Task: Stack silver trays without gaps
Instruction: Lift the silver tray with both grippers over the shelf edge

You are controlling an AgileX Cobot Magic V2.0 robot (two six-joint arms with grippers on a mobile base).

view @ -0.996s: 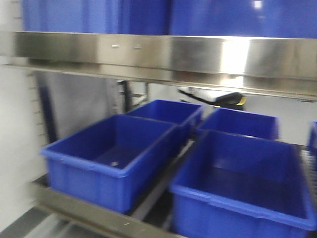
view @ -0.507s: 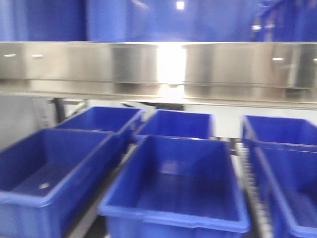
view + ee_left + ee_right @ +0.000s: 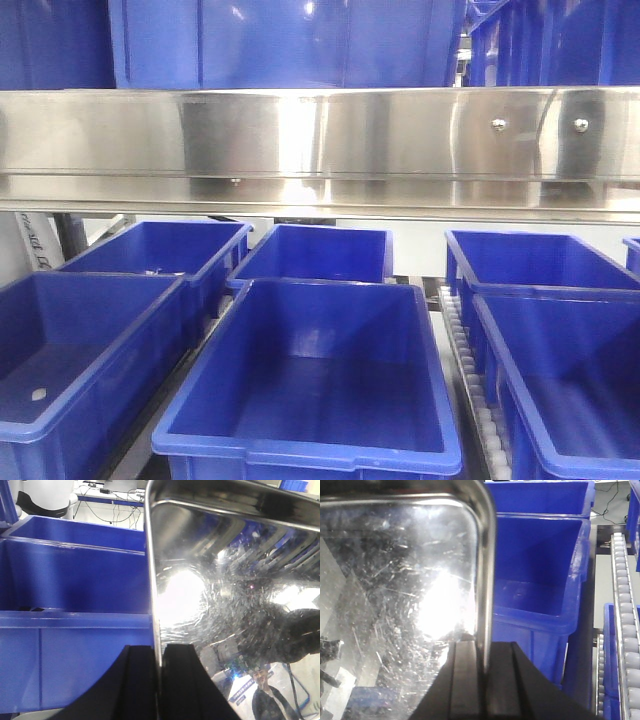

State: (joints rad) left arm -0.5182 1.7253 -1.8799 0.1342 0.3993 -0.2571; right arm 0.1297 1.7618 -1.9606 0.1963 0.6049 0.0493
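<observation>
One silver tray (image 3: pixel 225 580) fills the right half of the left wrist view, its scratched mirror bottom facing the camera. My left gripper (image 3: pixel 159 652) is shut on the tray's left rim, one black finger on each side of the thin edge. In the right wrist view the same kind of silver tray (image 3: pixel 410 580) fills the left half, and my right gripper (image 3: pixel 484 650) is shut on its right rim. Neither the tray nor the grippers appear in the front view.
Deep blue bins (image 3: pixel 310 370) stand in rows on a rack under a steel shelf rail (image 3: pixel 320 140), with more bins above it. Roller tracks (image 3: pixel 470 380) run between the rows. Blue bins (image 3: pixel 75 570) (image 3: pixel 540 570) lie close beyond the tray's edges.
The front view has swung from an angled look at the rack to a square one. The bins have shifted across the frame and the blur has gone.
</observation>
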